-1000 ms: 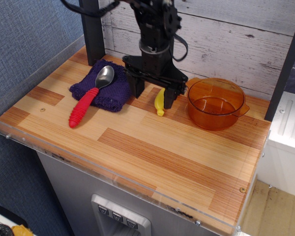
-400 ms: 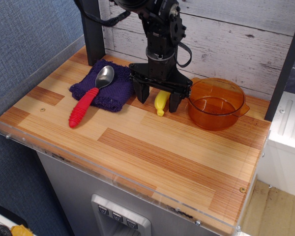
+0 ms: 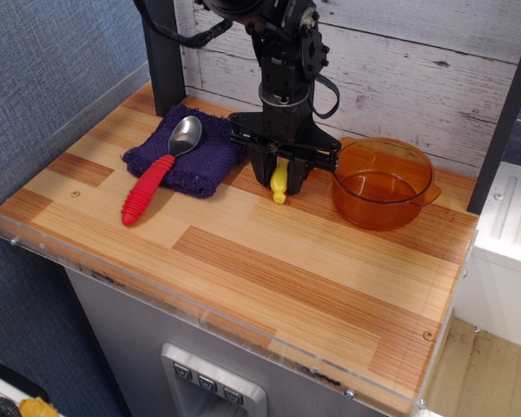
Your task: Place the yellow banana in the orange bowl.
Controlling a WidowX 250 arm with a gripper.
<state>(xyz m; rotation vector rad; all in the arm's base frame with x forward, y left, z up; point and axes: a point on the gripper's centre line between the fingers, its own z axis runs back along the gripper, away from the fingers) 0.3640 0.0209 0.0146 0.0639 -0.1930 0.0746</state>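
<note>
The yellow banana (image 3: 280, 183) lies on the wooden table, left of the orange bowl (image 3: 382, 183). My black gripper (image 3: 280, 180) stands straight down over the banana. Its two fingers are closed against the banana's sides, and only the banana's lower end shows below them. The banana still rests on the table. The translucent orange bowl stands upright at the back right, empty, just right of the gripper.
A purple knitted cloth (image 3: 184, 158) lies at the back left with a red-handled metal spoon (image 3: 160, 172) across it. A clear acrylic rim (image 3: 200, 304) edges the table. A black post (image 3: 162, 52) stands behind the cloth.
The gripper's fingers were spread wide on both sides of the banana. They have closed in onto it. The arm has barely moved otherwise.
</note>
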